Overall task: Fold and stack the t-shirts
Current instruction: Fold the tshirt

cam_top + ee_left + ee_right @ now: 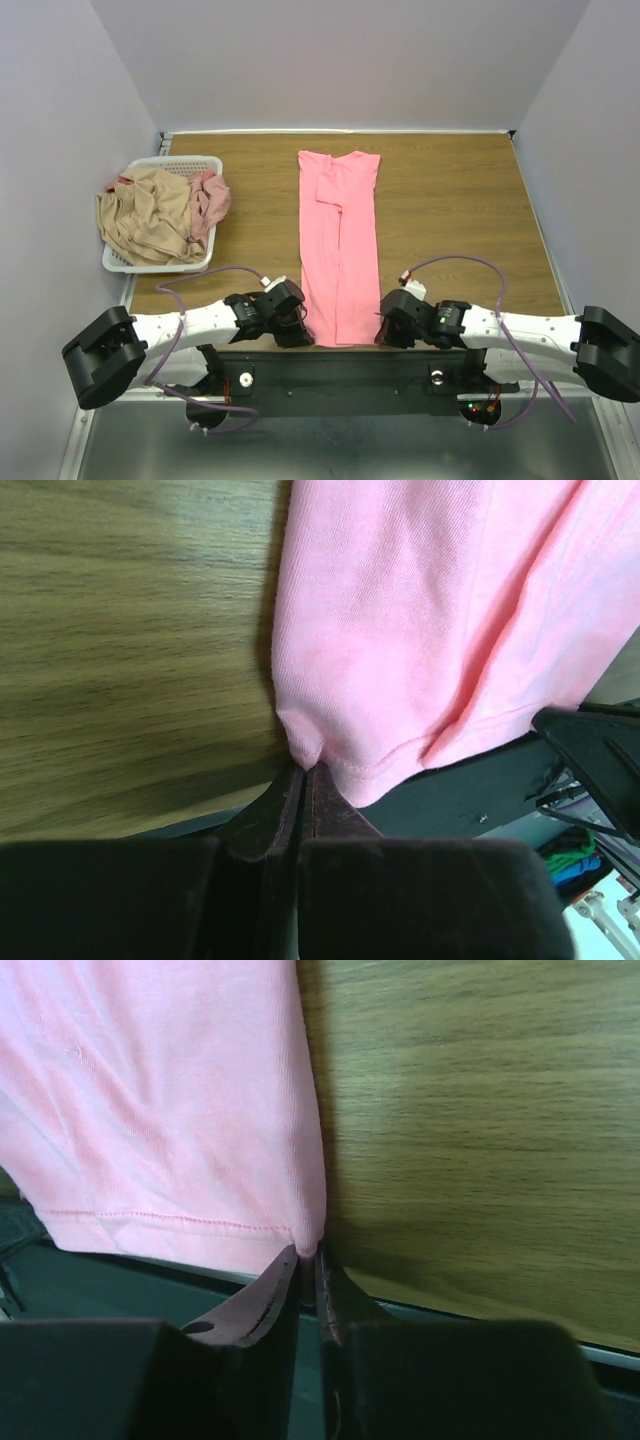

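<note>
Top view: the salmon shirt [338, 250] lies on the tabletop [450, 220] as a long narrow strip folded lengthwise. Its hem is between the two grippers and its collar end is far ahead of them. The left gripper [303, 335] sits at the hem's left corner and the right gripper [383, 335] at the hem's right corner, both low at the tabletop's near edge. Well ahead and to the left of the left gripper stands a white basket [165, 163]. A crumpled tan shirt [148, 218] spills over its left rim, and a dusty-pink shirt [211, 200] lies bunched on its right side, touching the tan one.

Left wrist view: the left gripper [303, 775] is clenched on the hem corner of the salmon shirt [400, 630], a small pucker of cloth pinched between its tips. The cloth spreads ahead and to the right of the gripper, with bare tabletop [130, 630] to the left.

Right wrist view: the right gripper [308, 1255] is clamped tight on the other hem corner of the salmon shirt [150, 1110]. The stitched hem runs leftward from the tips, and the tabletop [480, 1110] lies to the right.
</note>
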You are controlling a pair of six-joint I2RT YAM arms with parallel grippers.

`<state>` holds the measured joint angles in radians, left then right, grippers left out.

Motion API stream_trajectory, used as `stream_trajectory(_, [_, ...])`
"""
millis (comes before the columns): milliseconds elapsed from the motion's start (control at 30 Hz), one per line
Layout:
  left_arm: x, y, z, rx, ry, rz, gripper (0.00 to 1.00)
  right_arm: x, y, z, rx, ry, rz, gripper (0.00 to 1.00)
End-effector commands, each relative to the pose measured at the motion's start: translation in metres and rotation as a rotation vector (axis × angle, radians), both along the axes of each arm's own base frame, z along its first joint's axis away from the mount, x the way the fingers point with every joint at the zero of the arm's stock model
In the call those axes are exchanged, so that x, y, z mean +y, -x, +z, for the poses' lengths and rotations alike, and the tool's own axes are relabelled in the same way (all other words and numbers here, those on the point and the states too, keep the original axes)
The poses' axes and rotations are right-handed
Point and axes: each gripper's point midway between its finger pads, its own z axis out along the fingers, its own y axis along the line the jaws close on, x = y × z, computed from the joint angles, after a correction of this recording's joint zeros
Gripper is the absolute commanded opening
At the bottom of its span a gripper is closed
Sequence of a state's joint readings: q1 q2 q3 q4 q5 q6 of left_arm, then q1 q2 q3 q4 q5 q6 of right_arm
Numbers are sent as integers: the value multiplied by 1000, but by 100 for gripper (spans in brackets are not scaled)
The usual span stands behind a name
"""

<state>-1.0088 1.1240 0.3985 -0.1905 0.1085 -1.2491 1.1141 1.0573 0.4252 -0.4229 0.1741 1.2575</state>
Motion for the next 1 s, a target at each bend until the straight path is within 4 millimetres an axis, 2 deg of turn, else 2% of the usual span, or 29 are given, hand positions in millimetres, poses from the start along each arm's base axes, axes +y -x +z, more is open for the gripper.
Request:
stream_trajectory(0, [4, -4, 1, -46, -6, -3, 0, 3, -10, 9, -55, -7, -17, 11])
stream_trajectory(100, [1, -7, 9, -72, 18, 0, 0, 6, -21, 19, -116, -6, -9, 0])
stream_trajectory(233, [-5, -15, 23, -119, 42, -6, 0, 13, -36, 36, -194, 1, 1, 0])
stream_trajectory(300, [-4, -22, 28, -145, 14, 1, 0, 19, -47, 51, -246, -4, -5, 0])
stream_trajectory(333, [-4, -34, 35, -191, -16, 19, 0, 21, -58, 62, -293, -5, -30, 0])
stream_trajectory(400, [-4, -47, 42, -220, -45, 40, 0, 21, -68, 73, -339, 0, -65, 0])
stream_trajectory(433, [-9, -61, 56, -259, -42, 51, 0, 19, -77, 80, -380, 9, -97, 0])
stream_trajectory(500, [-10, -83, 68, -299, -65, 72, 0, 19, -94, 96, -444, 23, -147, 0])
stream_trajectory(567, [-14, -97, 77, -329, -58, 77, 0, 18, -104, 105, -477, 38, -173, 1])
stream_trajectory(700, [-13, -138, 90, -372, -71, 107, 0, 14, -143, 130, -534, 89, -228, 0])
stream_trajectory(767, [-8, -152, 91, -380, -89, 130, 0, 10, -156, 133, -537, 120, -230, 0])
stream_trajectory(800, [-8, -160, 96, -399, -88, 127, 0, 7, -170, 136, -535, 133, -254, 0])
stream_trajectory(867, [-1, -176, 101, -417, -92, 157, 0, 5, -183, 137, -537, 163, -261, 0])
stream_trajectory(900, [-4, -186, 107, -434, -91, 158, 0, 1, -192, 138, -541, 184, -263, 0])
stream_trajectory(933, [-4, -192, 109, -448, -97, 148, 0, 2, -198, 131, -529, 216, -252, 0])
stream_trajectory(967, [-1, -200, 105, -441, -114, 154, 0, 2, -209, 139, -543, 222, -256, 0])
